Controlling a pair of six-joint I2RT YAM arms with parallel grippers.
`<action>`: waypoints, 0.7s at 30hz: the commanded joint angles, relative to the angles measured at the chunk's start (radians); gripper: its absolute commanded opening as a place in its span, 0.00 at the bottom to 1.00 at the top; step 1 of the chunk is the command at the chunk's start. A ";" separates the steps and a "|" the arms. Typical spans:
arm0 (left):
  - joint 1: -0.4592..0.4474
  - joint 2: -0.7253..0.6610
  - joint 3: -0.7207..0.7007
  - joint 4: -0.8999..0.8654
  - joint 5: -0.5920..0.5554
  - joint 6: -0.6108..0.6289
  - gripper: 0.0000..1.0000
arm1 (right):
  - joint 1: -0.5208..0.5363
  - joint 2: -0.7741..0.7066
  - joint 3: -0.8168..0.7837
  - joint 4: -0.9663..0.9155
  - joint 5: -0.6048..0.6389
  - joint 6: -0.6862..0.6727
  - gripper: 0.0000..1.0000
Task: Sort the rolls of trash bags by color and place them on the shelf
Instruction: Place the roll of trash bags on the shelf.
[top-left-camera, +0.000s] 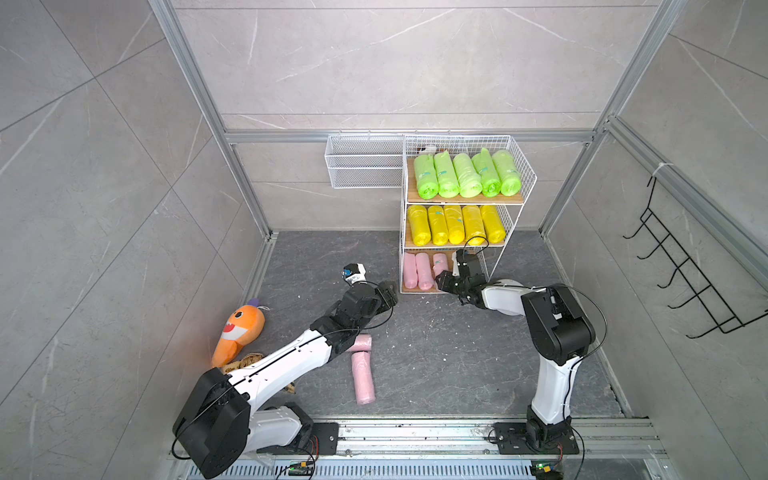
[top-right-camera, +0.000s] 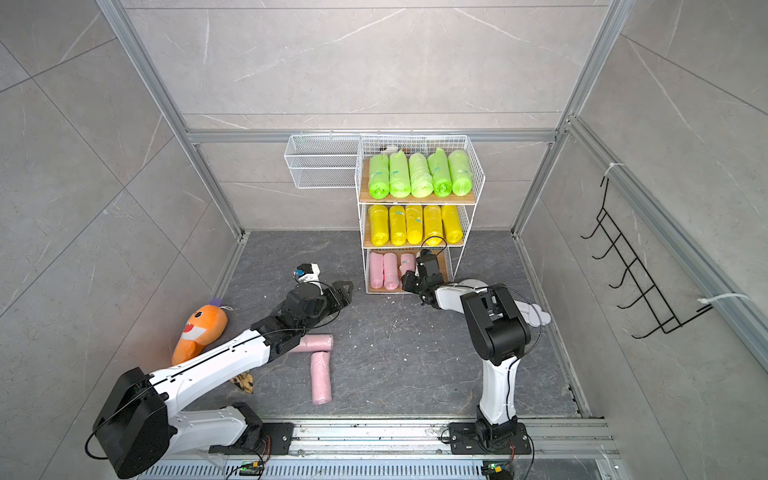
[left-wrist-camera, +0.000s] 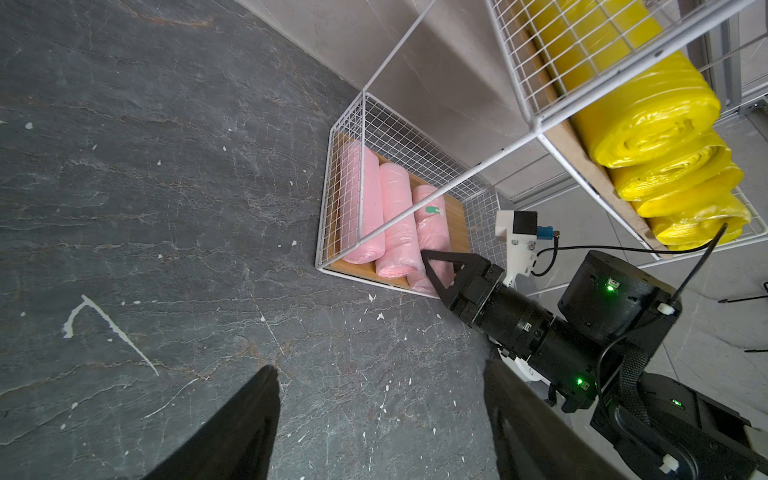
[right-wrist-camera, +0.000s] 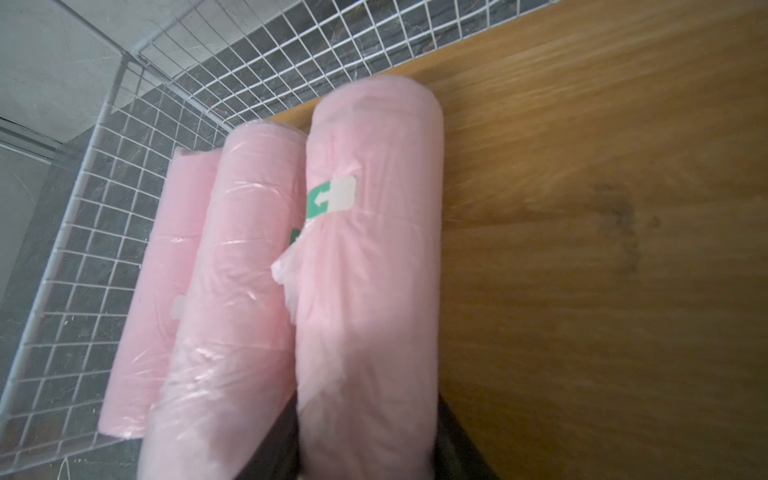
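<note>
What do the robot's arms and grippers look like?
Both the left arm and right arm have white link shells with black joint housings and thin black cables looping alongside. The left gripper and right gripper are black, with triangular open-frame fingers. Green lights glow on the right arm.

- Shelf (top-left-camera: 524, 166), bottom tier: bare board (right-wrist-camera: 582, 208) free beside third pink roll (right-wrist-camera: 370, 270); right hand (left-wrist-camera: 434, 268), round that roll, fills front gap.
- Mesh walls on sides + back; front entry only.
- Floor (top-left-camera: 436, 353) btwn arms open; two loose pink rolls (top-left-camera: 363, 376) lie by left arm (top-left-camera: 291, 357).
</note>
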 joint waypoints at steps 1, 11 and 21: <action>0.004 -0.026 -0.005 0.000 -0.012 0.028 0.80 | -0.003 0.027 0.055 0.036 -0.016 0.022 0.44; 0.004 -0.033 -0.019 -0.009 -0.020 0.034 0.80 | -0.005 -0.034 0.016 0.041 -0.005 0.038 0.57; 0.005 -0.006 -0.009 -0.106 0.020 0.134 0.81 | -0.012 -0.214 -0.115 0.042 0.026 0.031 0.67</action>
